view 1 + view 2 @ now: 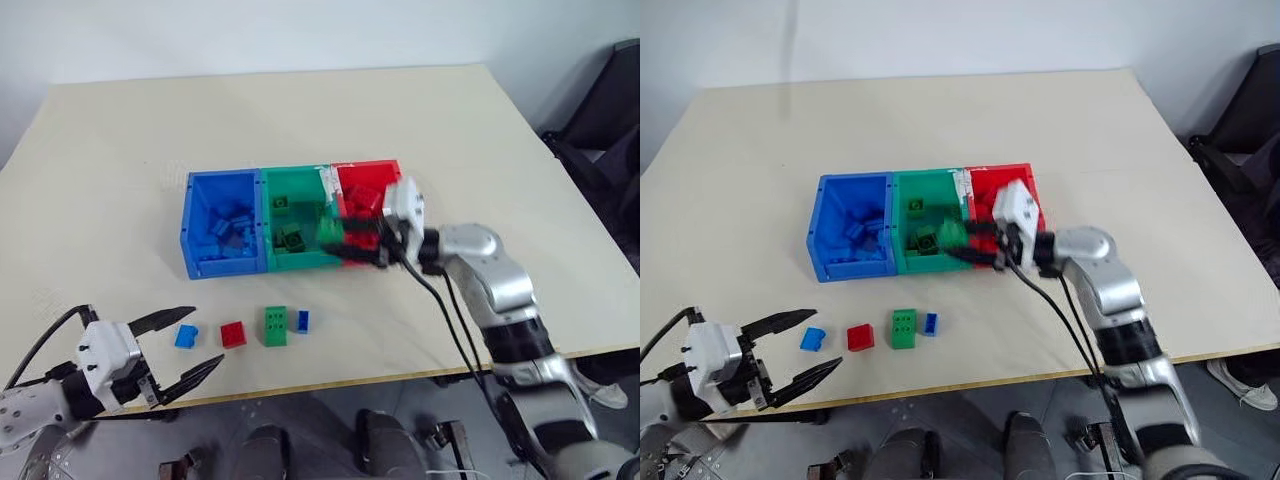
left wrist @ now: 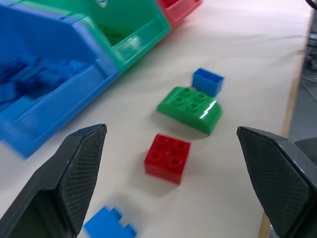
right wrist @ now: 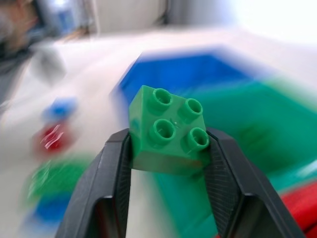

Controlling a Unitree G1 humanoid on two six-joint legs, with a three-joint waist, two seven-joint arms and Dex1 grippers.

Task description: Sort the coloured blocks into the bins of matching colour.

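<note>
The right hand (image 3: 168, 148) is clamped on a small green brick (image 3: 167, 136) above the green bin (image 1: 297, 262), gripping its smooth flat sides (hard, light, probably slippery plastic, so a square pinch suits), while the left hand (image 1: 180, 352) gapes wide and empty over the desk (image 1: 400, 110).

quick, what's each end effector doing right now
Left end effector: open, empty.
Right end effector: shut on a green block.
</note>
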